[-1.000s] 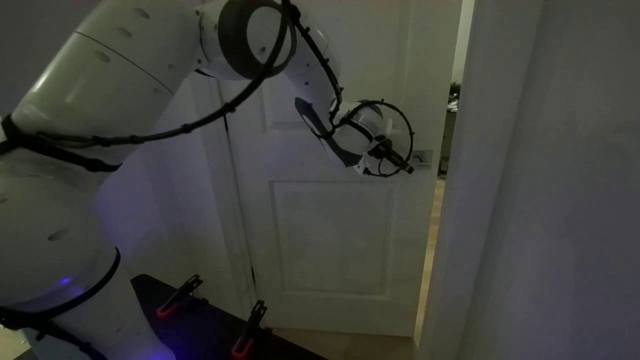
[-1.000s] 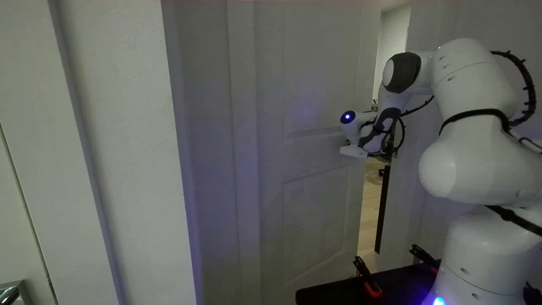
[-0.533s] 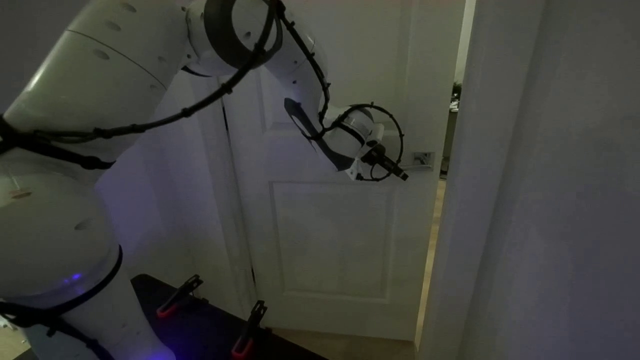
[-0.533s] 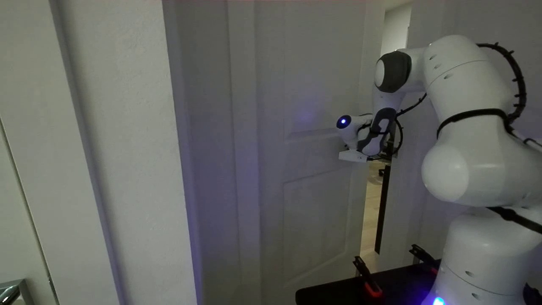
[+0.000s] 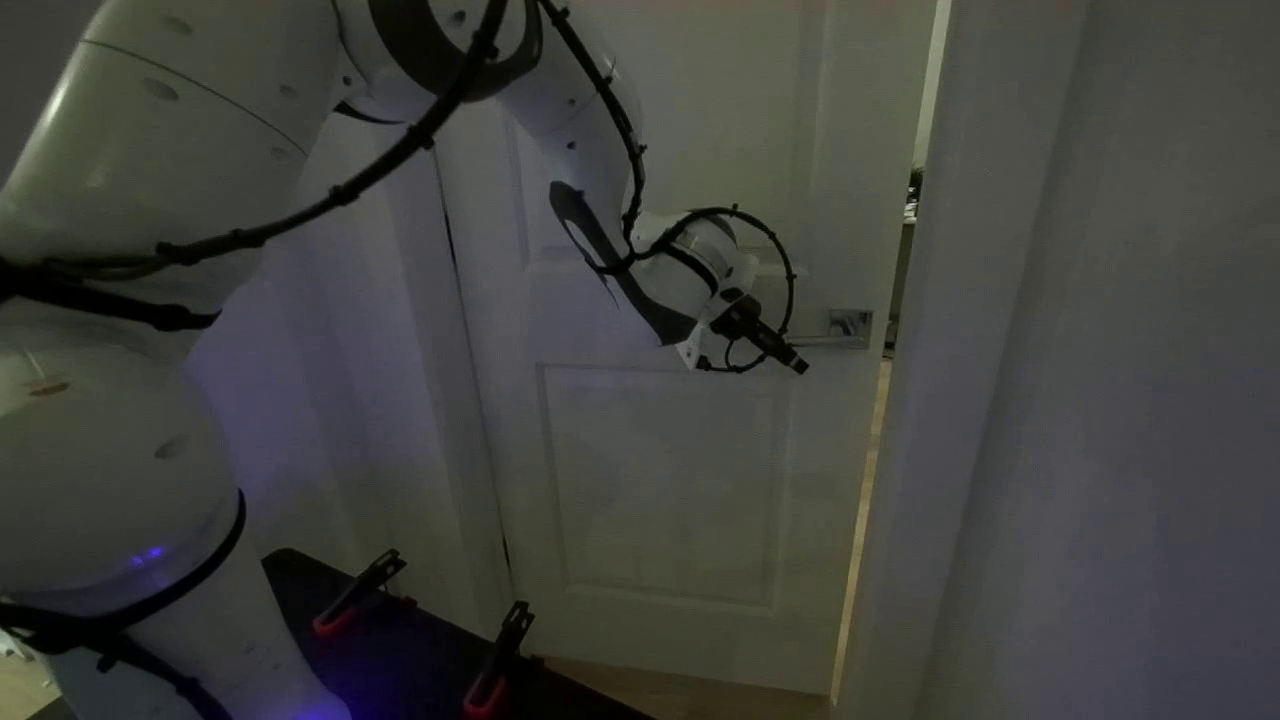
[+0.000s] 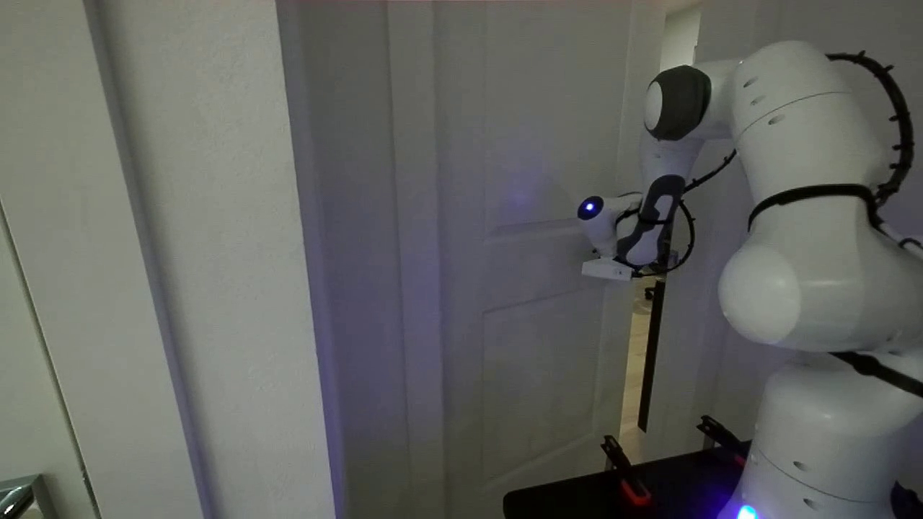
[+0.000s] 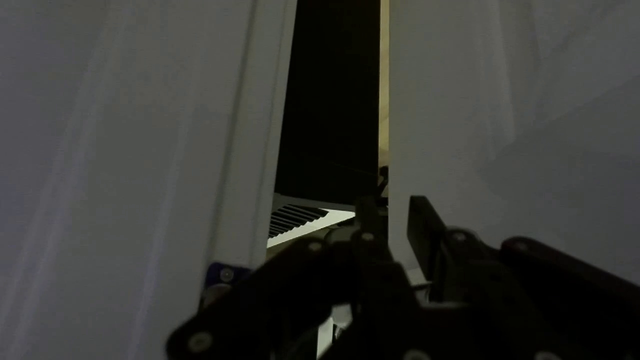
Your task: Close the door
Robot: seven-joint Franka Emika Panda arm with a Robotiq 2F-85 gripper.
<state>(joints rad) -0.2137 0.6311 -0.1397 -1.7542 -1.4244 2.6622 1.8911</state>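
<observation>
The white panelled door (image 5: 660, 480) stands ajar in both exterior views, and a narrow gap separates its edge from the frame (image 5: 1000, 330). Its silver lever handle (image 5: 848, 326) shows just above and to the right of my gripper (image 5: 802, 366) in an exterior view; whether they touch I cannot tell. In the wrist view my gripper (image 7: 393, 200) has its dark fingers moderately apart, and nothing is clearly clasped between them. The edge of the door (image 7: 450, 150) appears behind the space between the fingertips. A pale bit low between the fingers is too dark to identify.
A black table (image 6: 562, 497) carries red-and-black clamps (image 6: 626, 472) beside the arm's base. Dark furniture (image 7: 332, 100) lies beyond the gap. A black cable loop (image 5: 790, 275) hangs around the wrist. The white frame (image 7: 250, 125) lies left in the wrist view.
The door has swung nearer to its frame, so the gap is narrower. My gripper has shifted left and down in an exterior view, leaving more of the lever handle visible.
</observation>
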